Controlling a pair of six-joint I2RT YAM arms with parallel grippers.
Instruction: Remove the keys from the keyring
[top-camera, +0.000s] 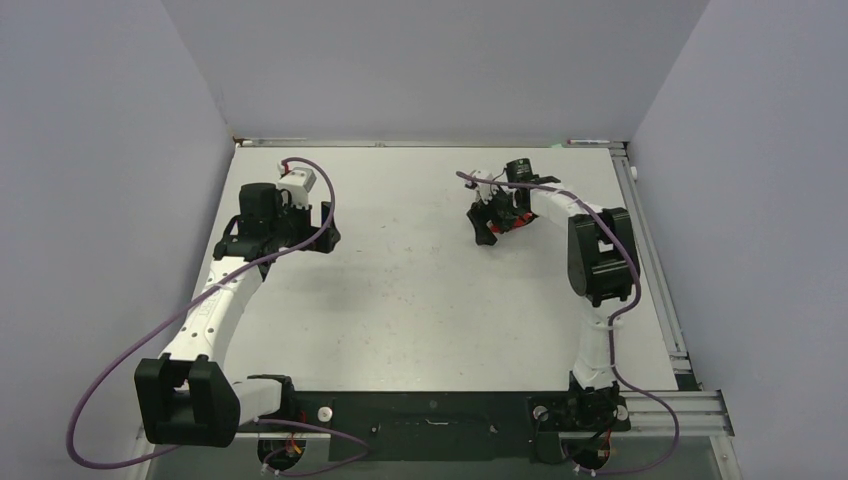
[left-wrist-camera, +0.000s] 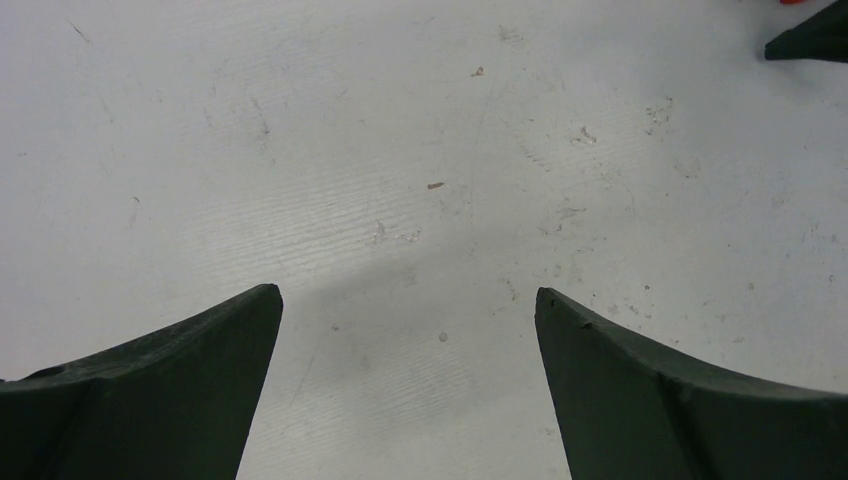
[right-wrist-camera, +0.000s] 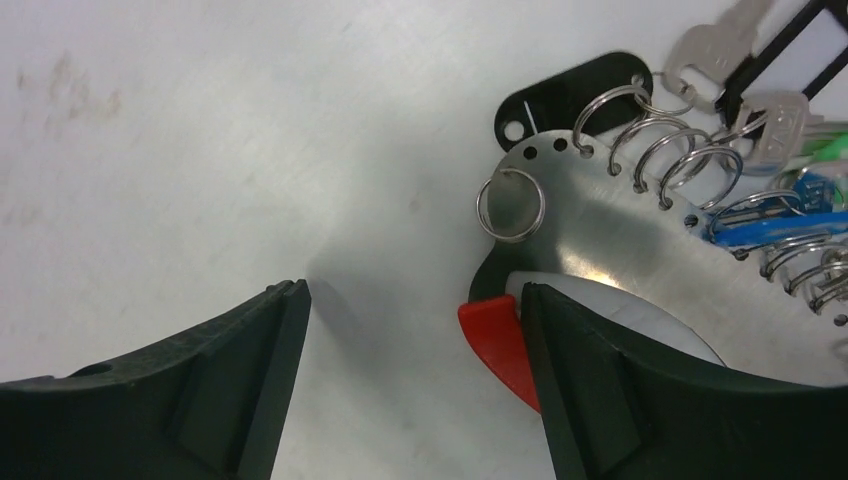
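Observation:
The keyring (right-wrist-camera: 620, 225) is a curved grey metal plate with a row of holes and a bright red arc (right-wrist-camera: 495, 340) at its end. It lies flat on the table, and in the top view (top-camera: 516, 226) it shows under my right wrist. Small split rings hold the keys: silvery ones (right-wrist-camera: 715, 45), a blue-headed one (right-wrist-camera: 770, 225), a green-headed one (right-wrist-camera: 828, 150), and a black tag (right-wrist-camera: 580, 90). My right gripper (right-wrist-camera: 412, 295) is open and low over the table; its right finger covers part of the ring, with the red arc just inside it. My left gripper (left-wrist-camera: 408, 295) is open and empty over bare table.
The white table (top-camera: 420, 300) has walls on three sides. A rail (top-camera: 655, 290) runs along its right edge. In the left wrist view, a dark fingertip of the right gripper (left-wrist-camera: 815, 40) shows at the top right corner. One split ring (right-wrist-camera: 510, 205) hangs on the plate with nothing on it.

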